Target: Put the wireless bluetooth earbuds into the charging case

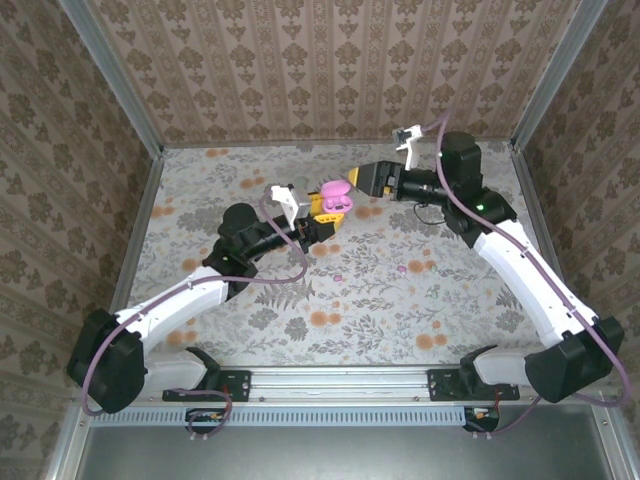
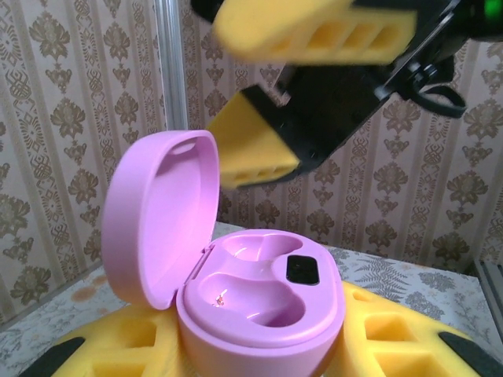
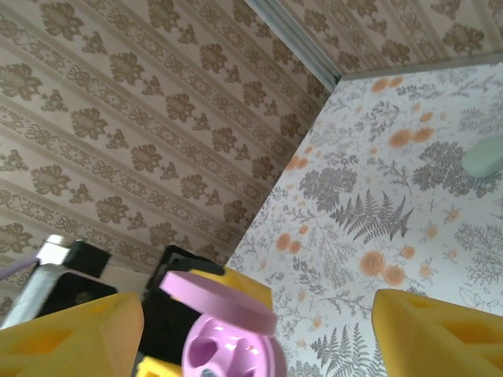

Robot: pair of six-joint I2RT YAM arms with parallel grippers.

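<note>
The pink charging case (image 1: 335, 195) is held above the table, my left gripper (image 1: 325, 218) shut on its base. In the left wrist view the case (image 2: 259, 298) stands open, its lid (image 2: 161, 212) tipped up to the left and both wells empty, with yellow fingers (image 2: 409, 338) pressed to its sides. My right gripper (image 1: 362, 180) hovers just beyond the case, open with nothing between its fingers; its yellow fingers (image 2: 314, 31) hang above the case. The right wrist view has the case (image 3: 232, 349) between those spread fingertips (image 3: 440, 330). Two tiny purple earbuds (image 1: 338, 277) (image 1: 410, 267) lie on the table.
A mint-green case (image 3: 483, 157) lies on the flowered table (image 1: 300, 320) farther off in the right wrist view. Patterned walls (image 1: 330, 70) with metal corner posts close in the back and both sides.
</note>
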